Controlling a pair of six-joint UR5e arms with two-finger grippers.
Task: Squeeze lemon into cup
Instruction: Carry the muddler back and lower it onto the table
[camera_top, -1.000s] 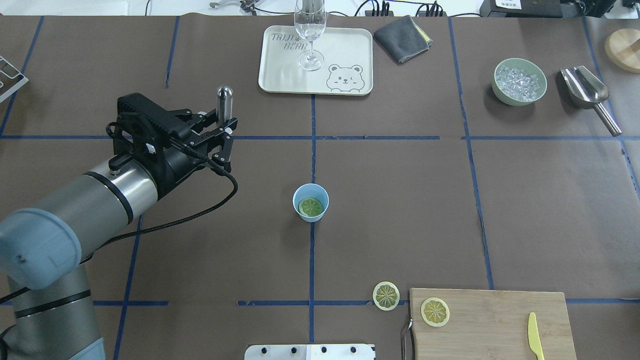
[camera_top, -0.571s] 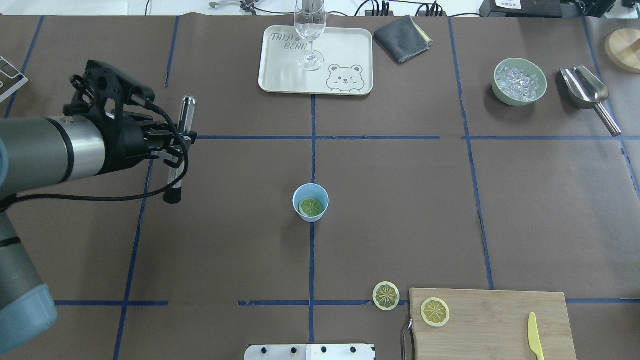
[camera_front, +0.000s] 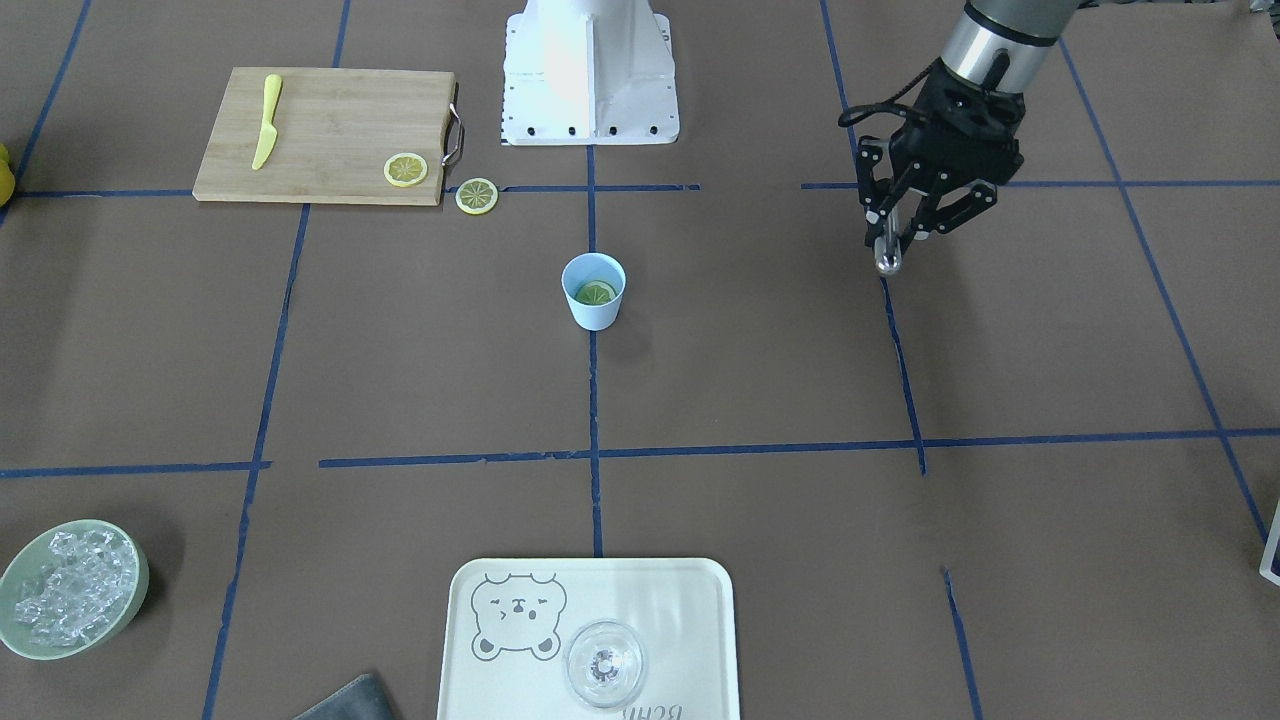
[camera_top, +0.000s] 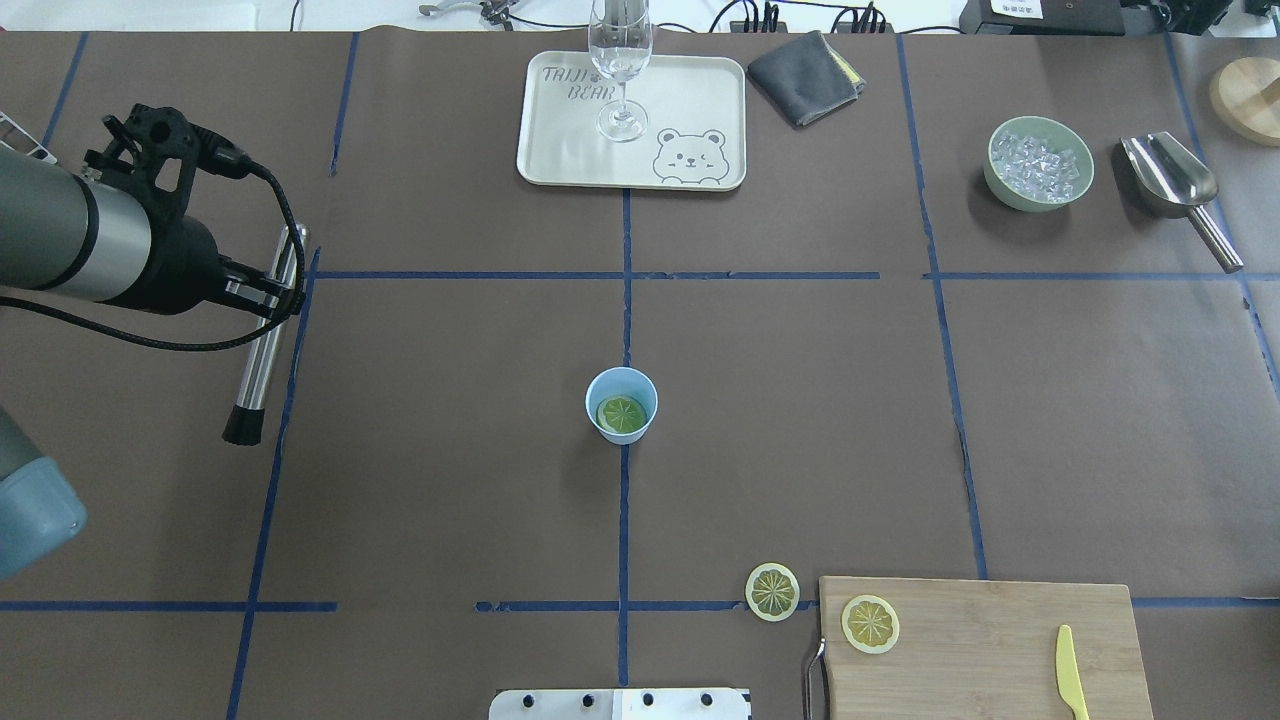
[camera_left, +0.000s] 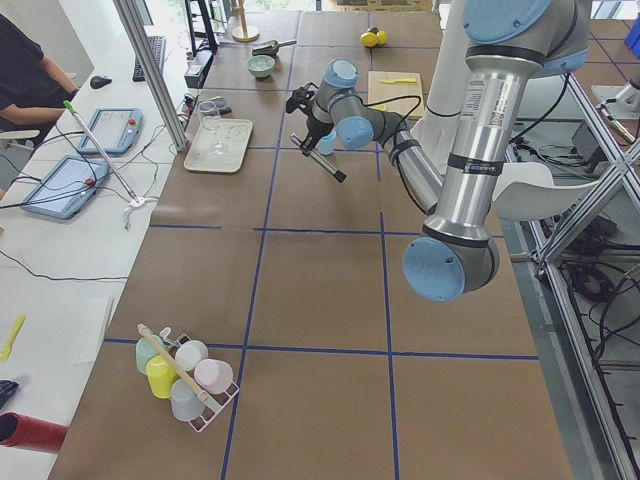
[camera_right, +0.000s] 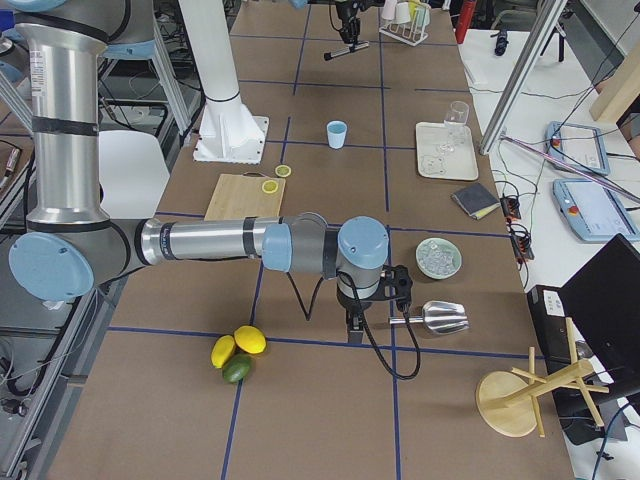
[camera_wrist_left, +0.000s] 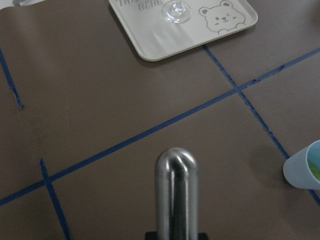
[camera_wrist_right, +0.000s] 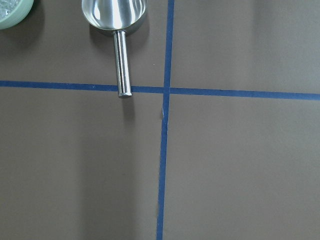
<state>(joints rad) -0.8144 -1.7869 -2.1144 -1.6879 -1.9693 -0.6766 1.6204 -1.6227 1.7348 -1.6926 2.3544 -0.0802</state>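
The light-blue cup (camera_top: 621, 386) stands at the table's middle, also in the front view (camera_front: 593, 305). A lemon slice (camera_top: 622, 413) lies flat inside it. A second slice (camera_top: 773, 591) lies on the table by the cutting board, and a third (camera_top: 870, 623) lies on the board. My left gripper (camera_top: 278, 288) is far to the left of the cup, shut on a steel muddler (camera_top: 262, 350) that tilts with its black tip toward me. The left wrist view shows the muddler's rounded end (camera_wrist_left: 176, 190). My right gripper (camera_right: 355, 325) shows only in the exterior right view, near the scoop; I cannot tell its state.
A tray (camera_top: 690, 100) with a clear glass (camera_top: 621, 60) sits at the back centre, with a grey cloth (camera_top: 805, 75) beside it. A green bowl (camera_top: 1035, 204) of ice and a steel scoop (camera_top: 1170, 180) are back right. The cutting board (camera_top: 980, 640) holds a yellow knife (camera_top: 1070, 675).
My left arm has swung left and away from the cup with the muddler, which has tipped from upright to steeply slanted. The cup and the slices have not moved.
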